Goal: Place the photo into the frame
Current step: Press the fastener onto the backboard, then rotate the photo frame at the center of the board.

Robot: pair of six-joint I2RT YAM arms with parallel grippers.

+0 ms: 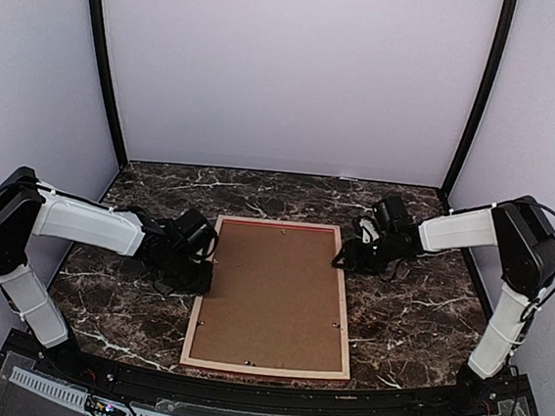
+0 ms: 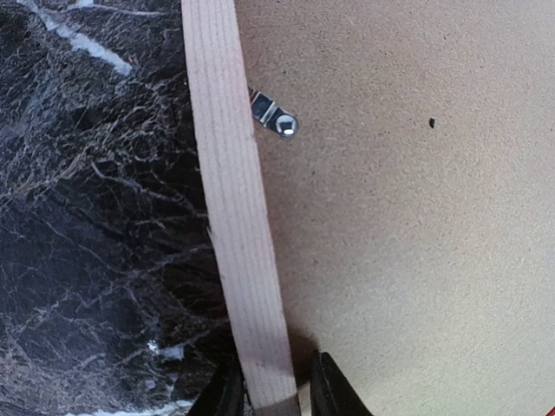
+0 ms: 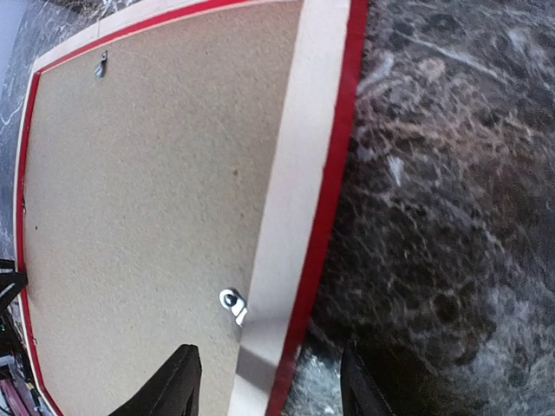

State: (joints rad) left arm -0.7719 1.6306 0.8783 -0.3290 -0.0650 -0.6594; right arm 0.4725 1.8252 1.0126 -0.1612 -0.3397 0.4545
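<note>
the right gripper point(image 3: 269, 386) stood spread astride the frame point(image 1: 262, 368); whether the left gripper point(image 2: 273, 392) pinched it was unclear; a one-sided lift could tip it.

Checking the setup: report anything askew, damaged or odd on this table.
Nothing stands out. The frame lies back up on the table, board seated inside it, no visible damage. The photo is not in view.

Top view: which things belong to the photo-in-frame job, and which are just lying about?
Job:
- frame, lying back up
- brown backing board seated in it
- metal clip at the board's edge
- left gripper and right gripper, each astride a side rail
- no photo in view

Just there:
- marble table
- enclosure walls
</note>
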